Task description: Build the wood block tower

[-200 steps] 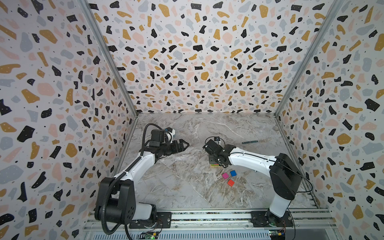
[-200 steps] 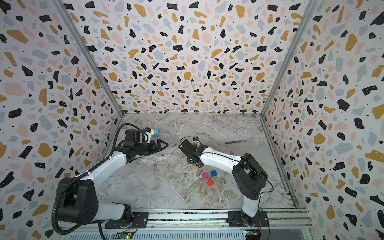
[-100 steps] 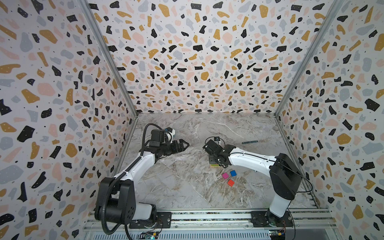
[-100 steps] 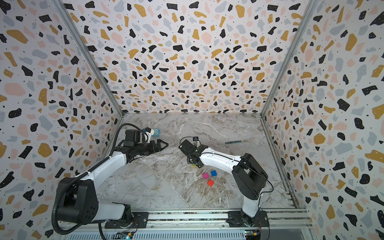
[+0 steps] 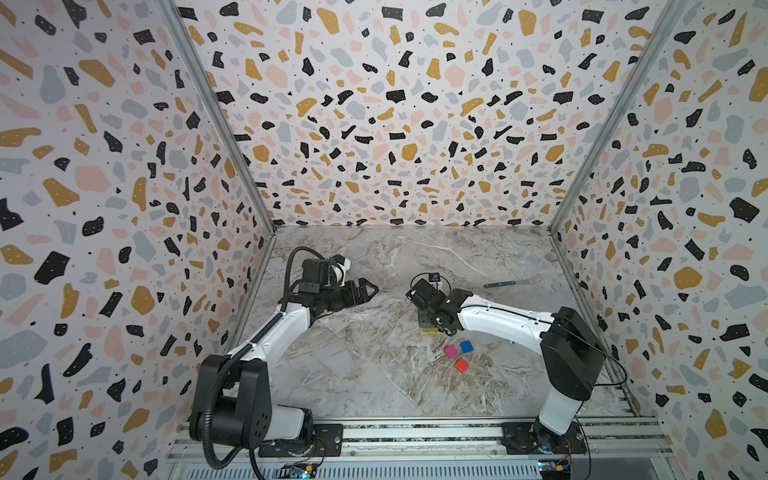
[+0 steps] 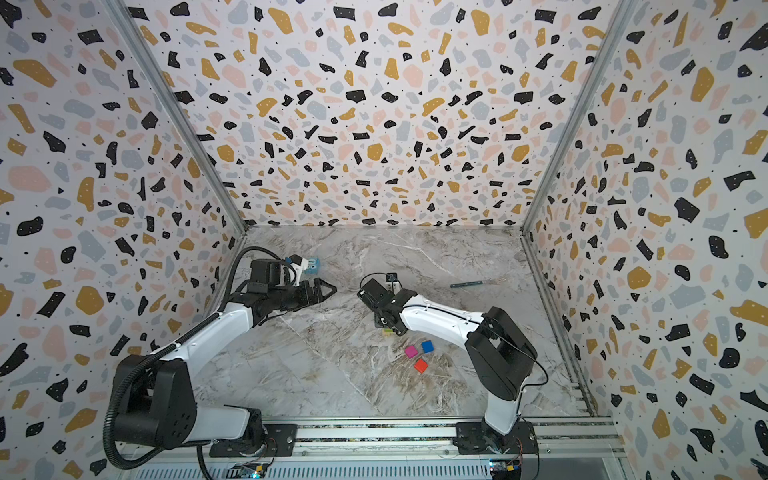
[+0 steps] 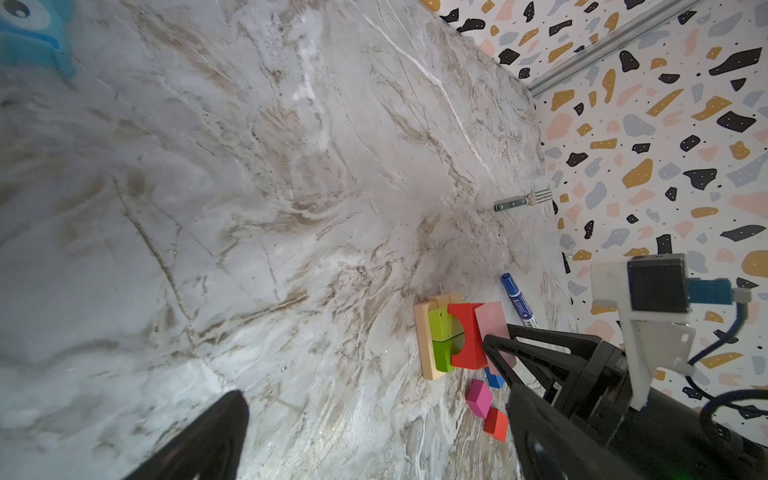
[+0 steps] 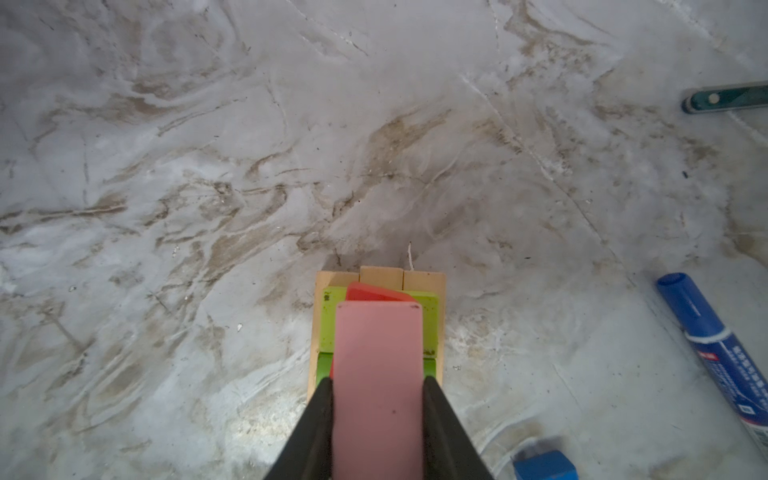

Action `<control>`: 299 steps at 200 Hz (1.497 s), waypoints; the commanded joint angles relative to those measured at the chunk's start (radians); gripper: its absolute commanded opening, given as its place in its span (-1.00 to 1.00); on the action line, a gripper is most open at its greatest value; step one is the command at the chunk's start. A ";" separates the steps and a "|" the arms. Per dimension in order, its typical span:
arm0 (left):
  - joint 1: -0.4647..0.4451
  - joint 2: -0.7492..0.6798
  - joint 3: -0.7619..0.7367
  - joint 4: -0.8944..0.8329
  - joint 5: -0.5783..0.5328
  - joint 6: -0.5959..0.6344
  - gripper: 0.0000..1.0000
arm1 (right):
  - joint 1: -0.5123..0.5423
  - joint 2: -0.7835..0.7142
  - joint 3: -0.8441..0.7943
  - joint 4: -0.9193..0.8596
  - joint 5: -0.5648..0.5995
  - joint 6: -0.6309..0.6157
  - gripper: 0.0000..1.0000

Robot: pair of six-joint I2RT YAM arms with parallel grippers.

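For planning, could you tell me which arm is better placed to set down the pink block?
Right: the right hand grips the pink block over the red block; the left hand hangs open, apart.

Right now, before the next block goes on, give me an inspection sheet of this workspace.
Surface: marbled tabletop, flat, nothing seen amiss.
Job's things: tower of tan base, green blocks and red block; pink block held on top of the red block, whether seated cannot be told. Magenta cube, blue cube and orange-red cube lie loose near the tower.
Clutter: marker, fork, pale blue box.
Grippers: left gripper open, empty, away from the tower; right gripper shut on the pink block.
Cables: black hose at the left arm's base; thin cable by the right arm; neither near the blocks.
Surroundings: terrazzo walls on three sides, metal rail in front.
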 commanded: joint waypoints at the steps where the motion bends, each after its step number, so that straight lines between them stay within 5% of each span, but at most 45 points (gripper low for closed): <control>1: -0.013 -0.010 -0.006 0.016 0.000 0.012 0.96 | 0.004 -0.073 0.004 -0.020 0.023 -0.012 -0.51; 80: -0.129 -0.018 -0.017 0.037 -0.033 -0.042 0.97 | -0.020 -0.182 -0.022 -0.060 0.025 -0.040 -0.50; 187: -0.301 0.091 -0.032 -0.046 -0.231 -0.016 0.97 | -0.129 -0.341 -0.311 0.055 -0.112 -0.206 -0.50; 299: -0.414 0.217 0.027 0.027 -0.245 -0.055 0.96 | -0.133 -0.377 -0.437 0.160 -0.241 -0.262 -0.50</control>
